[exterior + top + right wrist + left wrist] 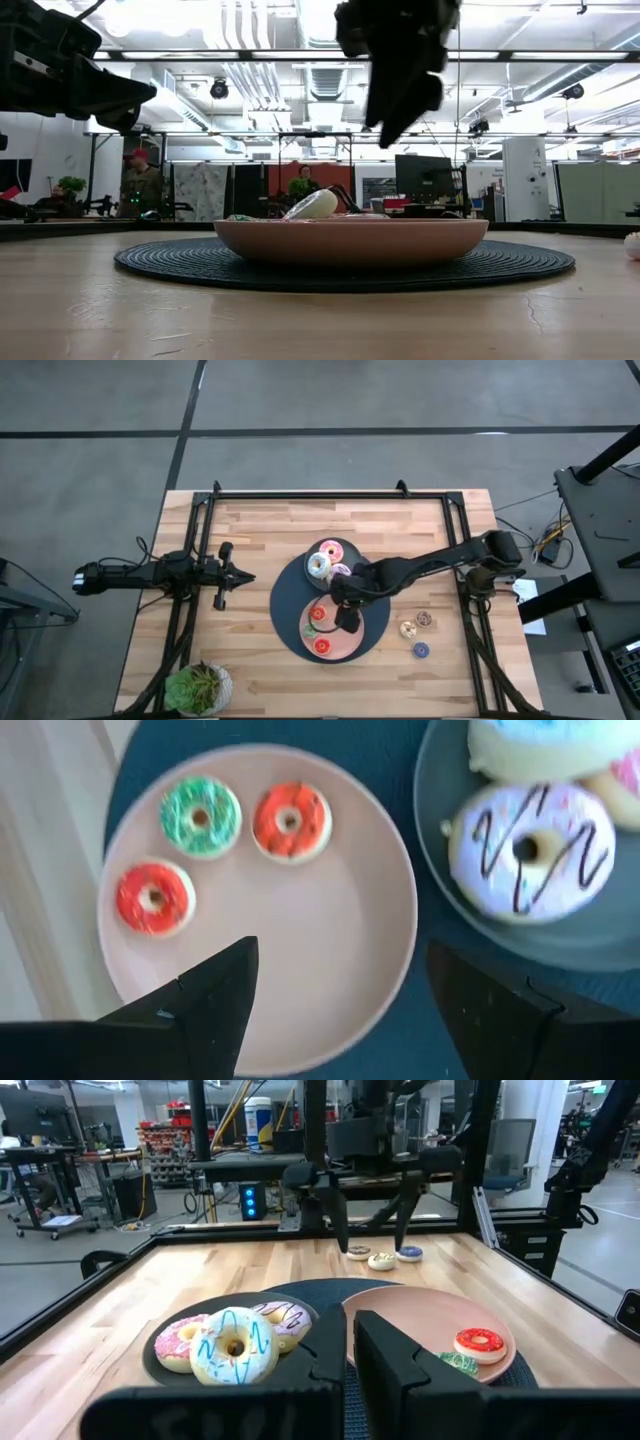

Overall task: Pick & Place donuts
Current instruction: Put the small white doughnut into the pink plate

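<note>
Three larger donuts, pink (331, 550), white (318, 566) and lilac (528, 850), lie on a grey plate (600, 935). On the pink plate (330, 930) beside it lie a green donut (200, 815) and two red ones (290, 820) (152, 898). A tan (408, 628), a brown (424, 619) and a blue donut (420, 650) lie on the bare wood to the right. My right gripper (342, 948) hangs open and empty above the pink plate. My left gripper (245, 577) waits shut and empty over the table's left part.
Both plates sit on a dark round mat (285, 610) at the table's middle. A potted plant (198, 686) stands at the near left corner. A black frame (310, 493) runs along the far and side edges. Bare wood lies left and near of the mat.
</note>
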Controlling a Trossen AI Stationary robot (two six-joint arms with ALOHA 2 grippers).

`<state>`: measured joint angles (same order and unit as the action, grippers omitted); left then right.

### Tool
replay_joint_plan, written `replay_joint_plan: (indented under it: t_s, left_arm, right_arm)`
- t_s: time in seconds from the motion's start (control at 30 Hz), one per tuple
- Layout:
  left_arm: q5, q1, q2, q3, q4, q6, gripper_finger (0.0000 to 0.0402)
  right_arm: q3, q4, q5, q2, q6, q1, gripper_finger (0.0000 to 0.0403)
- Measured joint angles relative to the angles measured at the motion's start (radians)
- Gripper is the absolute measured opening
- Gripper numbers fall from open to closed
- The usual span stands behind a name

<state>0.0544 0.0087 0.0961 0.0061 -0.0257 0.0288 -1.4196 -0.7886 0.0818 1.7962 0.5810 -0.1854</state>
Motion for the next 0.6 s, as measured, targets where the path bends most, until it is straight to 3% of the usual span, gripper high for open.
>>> replay_joint_plan:
  t_s: [0.6]
  left_arm:
    - [0.000, 0.000, 0.000, 0.000, 0.000, 0.000, 0.0000]
  right_arm:
    - [0.367, 0.044, -0.003, -0.283, 0.147, -0.054, 0.0272]
